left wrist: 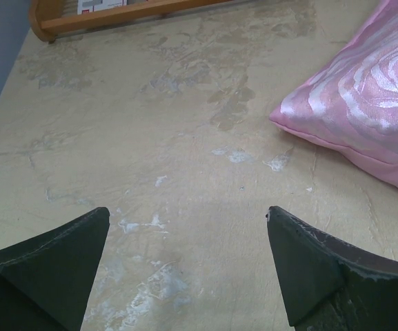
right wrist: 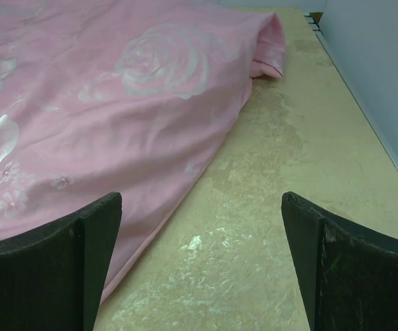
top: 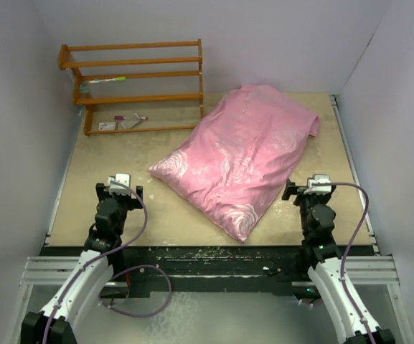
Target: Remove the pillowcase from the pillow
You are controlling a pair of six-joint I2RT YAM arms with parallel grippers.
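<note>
The pink pillowcase (top: pixel 242 154) with paler rose patterns lies plump and diagonal across the middle of the table, fully covering the pillow, which is hidden inside it. One corner of it shows in the left wrist view (left wrist: pixel 364 96), and its long edge fills the right wrist view (right wrist: pixel 102 103). My left gripper (top: pixel 119 188) is open and empty over bare table, left of the case's near corner; it also shows in the left wrist view (left wrist: pixel 187 227). My right gripper (top: pixel 309 191) is open and empty just right of the case's near edge; it also shows in the right wrist view (right wrist: pixel 200 207).
A wooden rack (top: pixel 138 86) with pens and small items stands at the back left. Grey walls close in both sides and the back. The table's right edge (top: pixel 354 165) runs close past my right gripper.
</note>
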